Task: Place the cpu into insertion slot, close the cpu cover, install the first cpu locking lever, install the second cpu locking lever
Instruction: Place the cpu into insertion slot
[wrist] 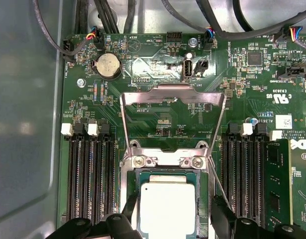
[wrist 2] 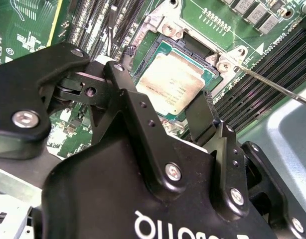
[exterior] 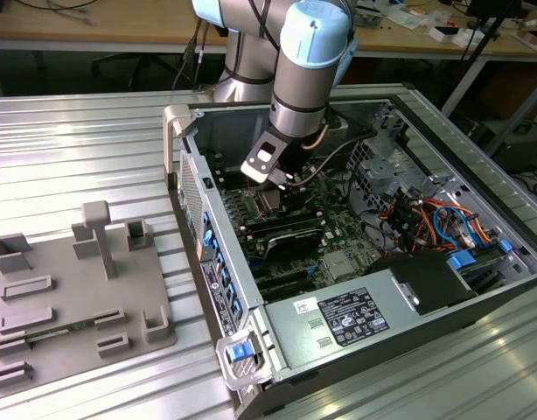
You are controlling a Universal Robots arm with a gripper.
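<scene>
The cpu [wrist: 168, 206], a tan-green square with a silvery face, lies flat and square within the insertion slot [wrist: 205, 199], whose dark edge and metal rim show around it. In both wrist views my gripper [wrist: 174, 211] stands open right over it, one black finger [wrist: 129, 209] at one edge and the other a little off the opposite edge. The cpu [wrist 2: 175, 82] shows between those fingers [wrist 2: 200, 112]. The cpu cover [wrist: 173, 93], a silvery open frame, stands raised on its hinge beyond the slot. A thin wire lever [wrist 2: 275, 87] sticks out beside the slot. In the exterior view, my gripper [exterior: 282, 182] hangs inside the open case.
Long black memory slots [wrist: 88, 179] run on both sides of the insertion slot. The computer case's walls [exterior: 207, 206], a grey power supply [exterior: 347, 319] and coloured cables [exterior: 426, 219] surround the board. A grey fixture plate [exterior: 76, 297] lies on the metal table at the exterior view's left.
</scene>
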